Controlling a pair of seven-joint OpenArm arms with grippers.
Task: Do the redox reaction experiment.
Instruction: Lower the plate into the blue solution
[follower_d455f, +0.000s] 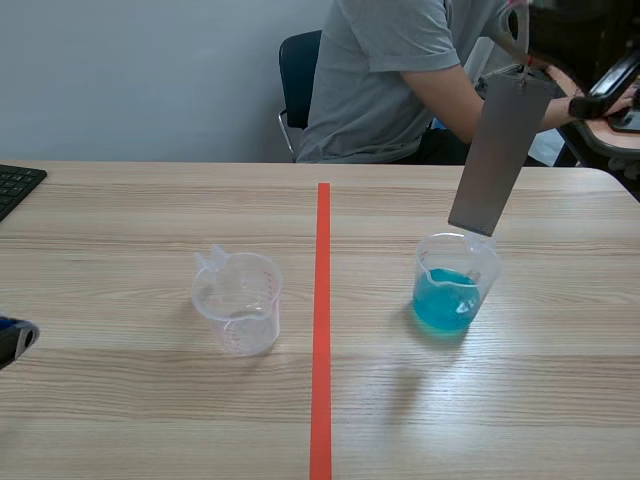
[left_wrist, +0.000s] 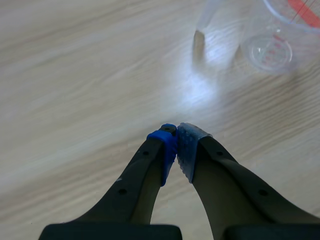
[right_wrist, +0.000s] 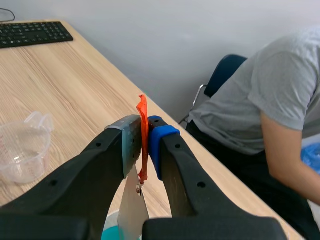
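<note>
Your right gripper (right_wrist: 145, 131), raised at the upper right of the scene, is clenched on a thin orange ribbon (right_wrist: 143, 120), and from that ribbon hangs a flat grey metal strip (follower_d455f: 497, 155). The strip slopes down and to the left across the frame. Its lower end sits at the rim of the clear plastic beaker of blue liquid (follower_d455f: 455, 285) in the right centre, above the liquid's surface. In the right wrist view the ribbon is pinched between the two pads, with the strip dangling below them over the blue liquid. Your left gripper (left_wrist: 177, 142) lies low at the scene's lower left edge, its pads pressed together on nothing, just over the pale wooden table (follower_d455f: 150, 420). An empty clear plastic measuring beaker with red markings (follower_d455f: 238, 302) stands left of centre, ahead of that gripper and well apart from it. A red tape line (follower_d455f: 322, 330) runs down the middle of the frame between the two beakers. A black keyboard (follower_d455f: 15, 185) sits at the left edge, and a person in a grey T-shirt (follower_d455f: 390, 80) sits on a dark blue chair (follower_d455f: 297, 70) at the top.
</note>
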